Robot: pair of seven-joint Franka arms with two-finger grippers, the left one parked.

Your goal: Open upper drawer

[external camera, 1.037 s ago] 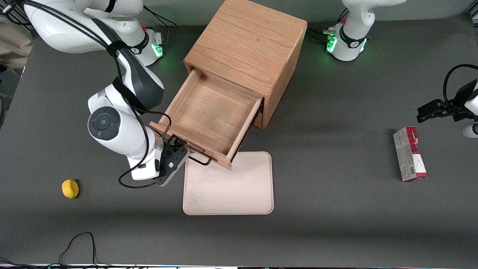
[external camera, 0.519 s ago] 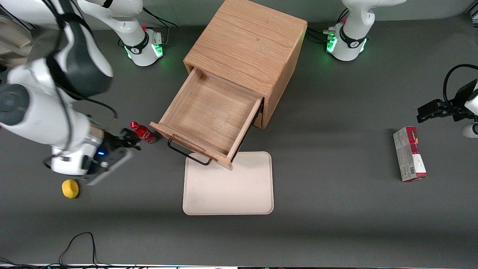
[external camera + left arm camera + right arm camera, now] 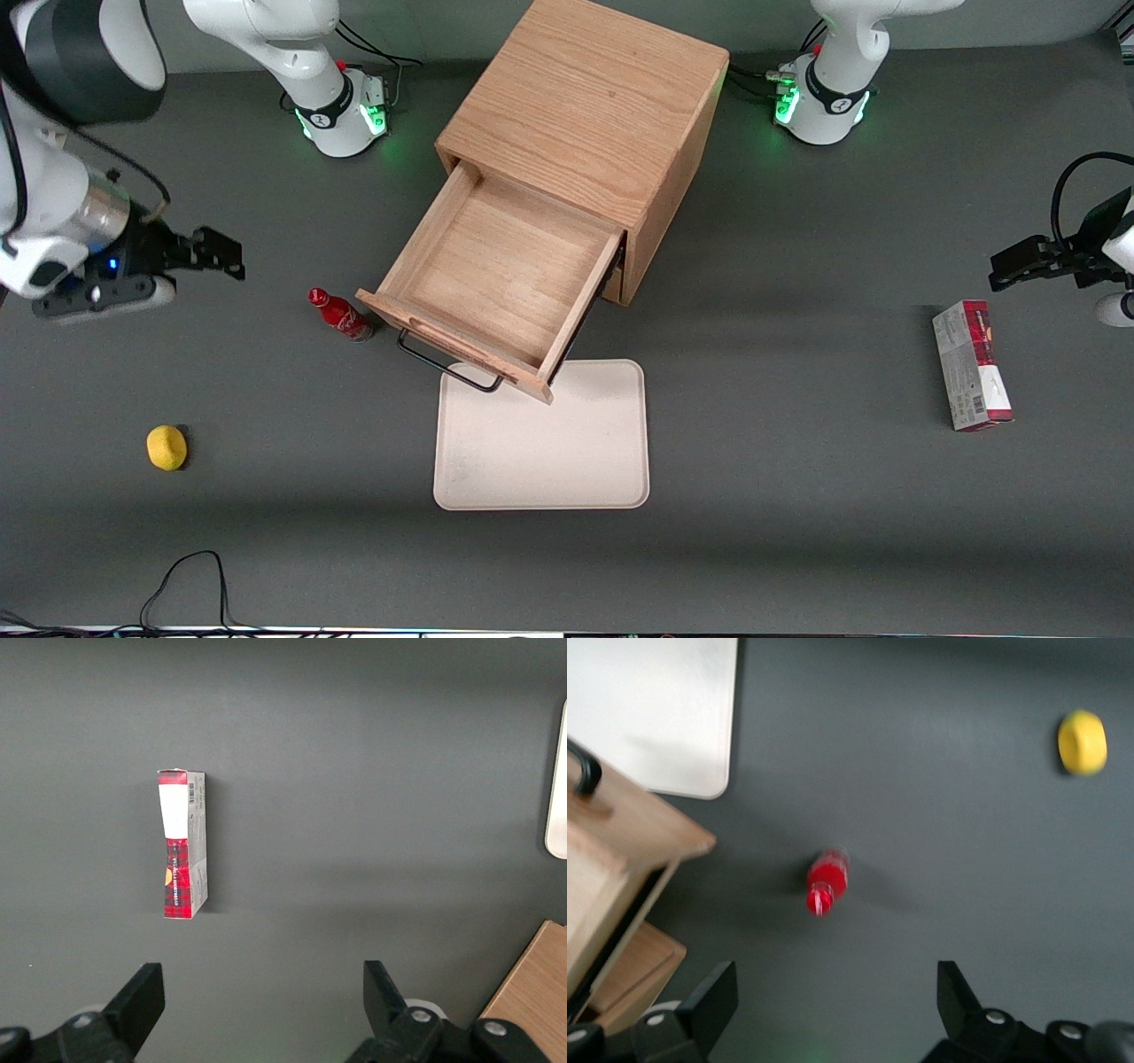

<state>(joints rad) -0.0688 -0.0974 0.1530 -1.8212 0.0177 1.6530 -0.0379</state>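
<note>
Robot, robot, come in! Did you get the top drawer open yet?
Gripper open, empty, toward working arm's end. Upper drawer pulled out. Red bottle beside it, touching nothing.

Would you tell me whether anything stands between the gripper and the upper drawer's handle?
Yes: a red bottle stands beside the handle of the pulled-out upper drawer, roughly between it and the open gripper, which hangs toward the working arm's end.

Cabinet (image 3: pixel 592 97) and upper drawer (image 3: pixel 500 270): light oak-look wood with visible grain and a satin finish; thin black bar handle (image 3: pixel 447 366). Surface (image 3: pixel 797 496): matt dark grey. Tray (image 3: pixel 567 452): smooth matt cream. Bottle (image 3: pixel 341 315): glossy red. Box (image 3: pixel 970 363): printed cardboard. Hand (image 3: pixel 208 251): matt black, held above the surface toward the working arm's end, fingers apart.
</note>
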